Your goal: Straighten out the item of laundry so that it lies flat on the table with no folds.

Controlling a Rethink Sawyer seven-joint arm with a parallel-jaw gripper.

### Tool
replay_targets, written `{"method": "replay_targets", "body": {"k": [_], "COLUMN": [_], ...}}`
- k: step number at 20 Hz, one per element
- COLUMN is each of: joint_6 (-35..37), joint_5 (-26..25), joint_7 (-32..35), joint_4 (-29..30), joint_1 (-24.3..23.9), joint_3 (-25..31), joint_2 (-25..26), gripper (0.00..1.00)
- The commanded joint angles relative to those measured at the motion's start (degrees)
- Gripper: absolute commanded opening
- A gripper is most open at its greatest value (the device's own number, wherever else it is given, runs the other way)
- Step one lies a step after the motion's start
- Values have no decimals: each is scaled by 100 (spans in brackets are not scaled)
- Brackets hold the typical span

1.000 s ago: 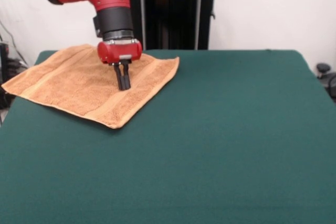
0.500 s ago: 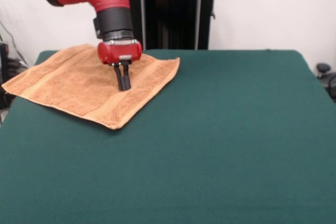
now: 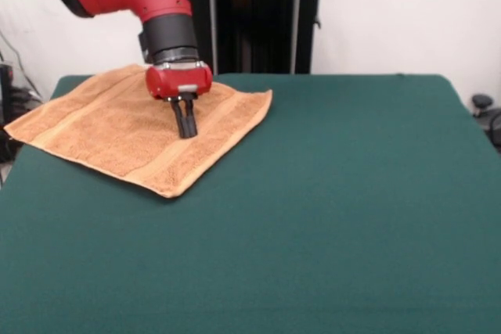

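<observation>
Although the small orange-tan terry towel [image 3: 133,131] already looks close to flat, it sits well off toward the far corner of the dark green felt-covered table [image 3: 329,217], at the picture's upper left, with one corner reaching the table's side edge there or perhaps just past it. The red and black arm comes down from above, and its gripper [image 3: 185,132] stands upright over the towel's middle, tips at or touching the pile — contact cannot be told for sure. The two dark fingers [image 3: 181,119] are drawn together with hardly any gap; no pinch of cloth shows between them, so they seem closed on nothing.

No fold or doubled layer shows from the front; the woven stripe band runs unbroken along the near edge, and the corner toward the table's centre lies down. Judged so, the task is nearly done, and what remains is smoothing and perhaps drawing the cloth away from the edge.

To do that well, light downward pressure matters — enough that the terry follows the tips, not so much that it bunches ahead of them. A slow pull toward the table's middle should keep the cloth taut behind the gripper. Lifting straight up afterwards would avoid raising a ridge.
</observation>
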Motion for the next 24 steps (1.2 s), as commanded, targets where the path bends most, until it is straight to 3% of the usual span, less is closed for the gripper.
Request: {"method": "replay_targets", "body": {"k": [1,8,18,21,24], "joint_6": [-21,96,720,1005,1192], "joint_5": [-68,-55,46,368,255], "joint_7": [2140,2108,1932,1669,1661], "joint_4": [-1243,-1334,-1456,-1475,-1595], "joint_1": [387,312,171,260,163], "joint_3": [1759,1998,2366,2239,2410], "joint_2": [847,899,870,756,819], "gripper": [0,0,0,0,0]}}
